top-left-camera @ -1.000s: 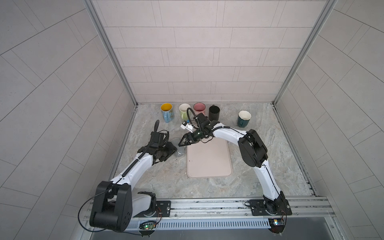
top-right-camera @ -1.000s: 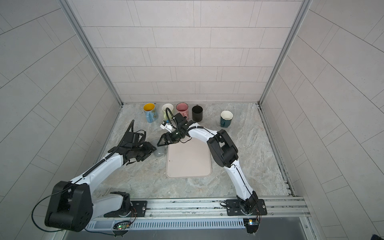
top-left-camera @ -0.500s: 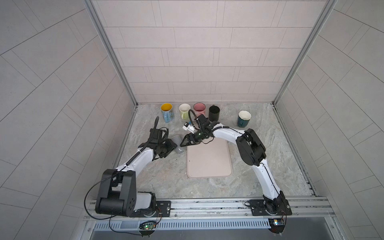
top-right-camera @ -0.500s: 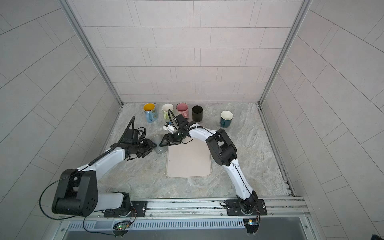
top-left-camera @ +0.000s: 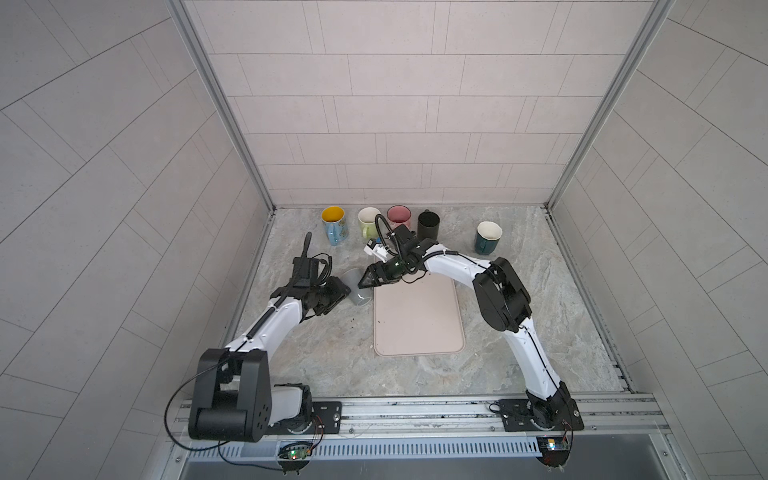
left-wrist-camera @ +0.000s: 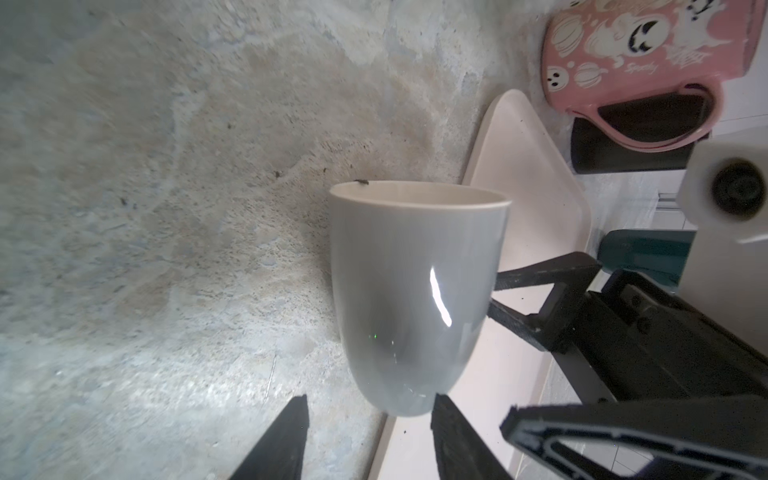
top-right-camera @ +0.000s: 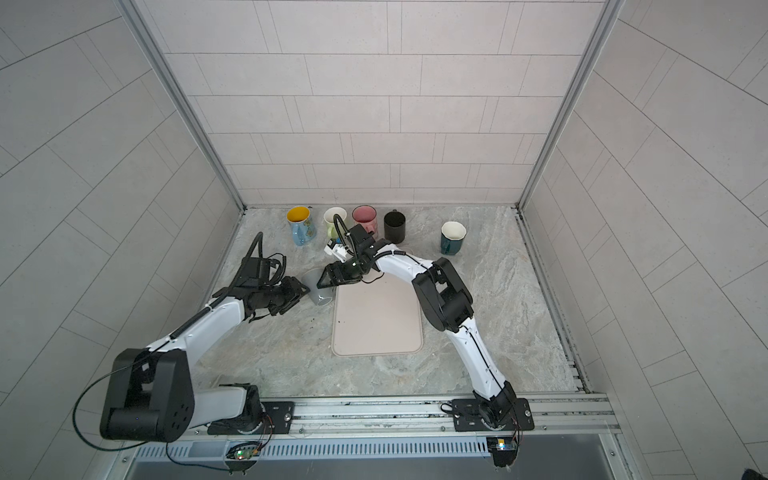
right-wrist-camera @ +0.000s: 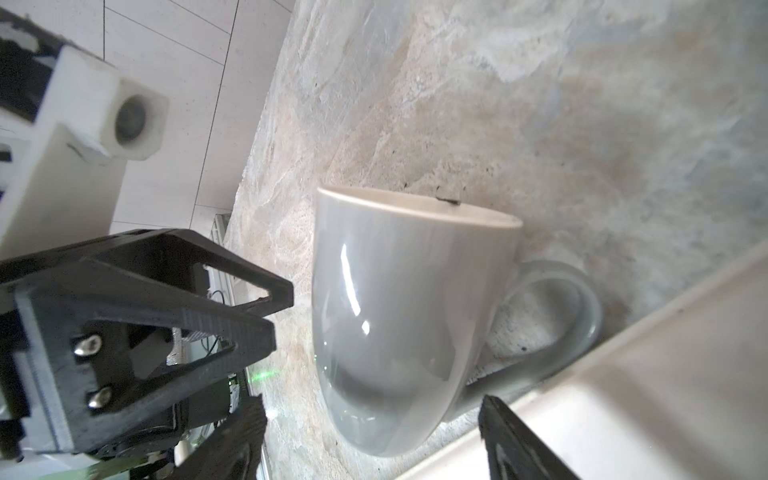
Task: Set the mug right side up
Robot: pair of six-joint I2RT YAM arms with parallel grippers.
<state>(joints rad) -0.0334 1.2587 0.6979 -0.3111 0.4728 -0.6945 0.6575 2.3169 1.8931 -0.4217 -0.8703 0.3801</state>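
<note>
Grey mug [right-wrist-camera: 399, 316] lies on its side, base between the tips of my right pincer [right-wrist-camera: 370, 405], spread wide, grasping nothing; left pincer [left-wrist-camera: 368, 401] half released, empty, tips just short of that base; I fear closing on the tapered glossy curve squirts it out.

Marble tabletop [top-left-camera: 519, 324], mat [top-left-camera: 417, 328], grey mug [top-left-camera: 358, 289], five mugs [top-left-camera: 428, 226]

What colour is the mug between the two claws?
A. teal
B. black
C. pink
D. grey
D: the grey mug sits between the left gripper and the right gripper, while the pink mug, black mug and teal mug stand by the back wall.
</note>
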